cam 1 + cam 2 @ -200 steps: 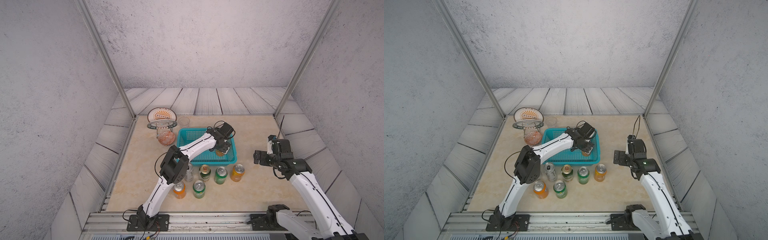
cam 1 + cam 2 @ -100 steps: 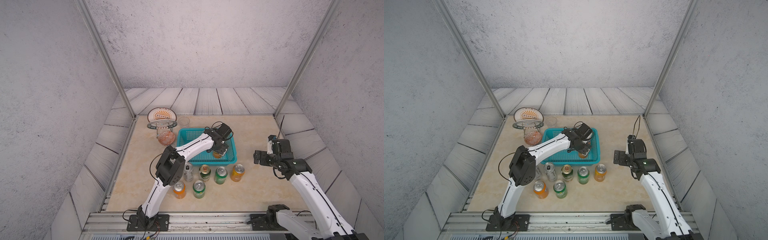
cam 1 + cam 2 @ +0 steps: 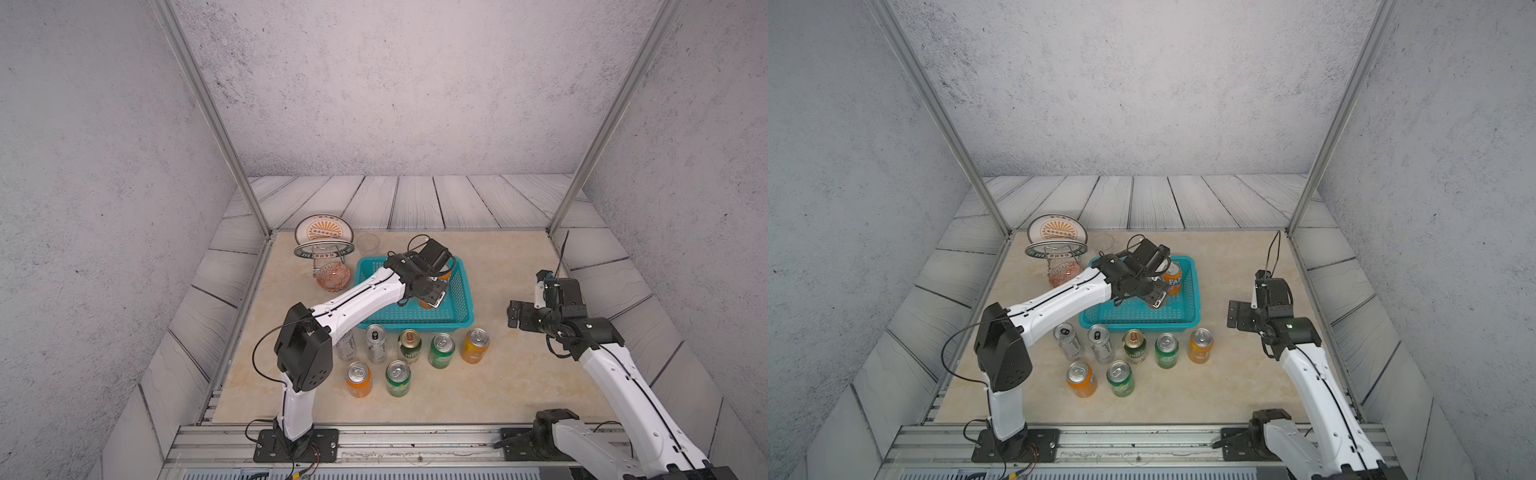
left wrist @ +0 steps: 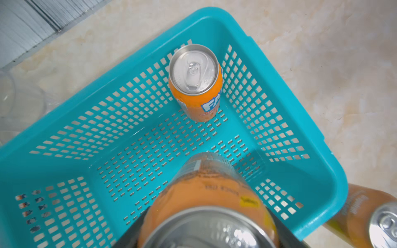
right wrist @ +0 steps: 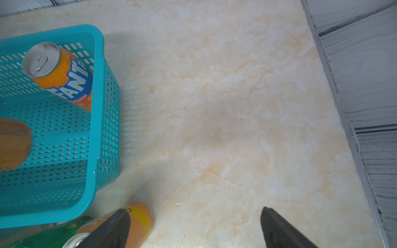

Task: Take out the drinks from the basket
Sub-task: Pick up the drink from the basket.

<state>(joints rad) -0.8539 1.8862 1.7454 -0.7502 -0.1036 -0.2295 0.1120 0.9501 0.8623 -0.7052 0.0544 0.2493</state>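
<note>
Left fingers clamp a blurred orange can, its top cut off.

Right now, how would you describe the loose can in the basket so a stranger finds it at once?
Find the teal basket mid-table, behind the rows of cans. In its far corner, on the side toward the right arm, stands an upright orange can. Unlike the other orange can there, gripped by the left claw, no claw holds it.

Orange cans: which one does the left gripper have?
The orange can clamped in the left gripper, inside the teal basket. The Fanta can stands free in its far corner; two orange cans stand outside on the table.
</note>
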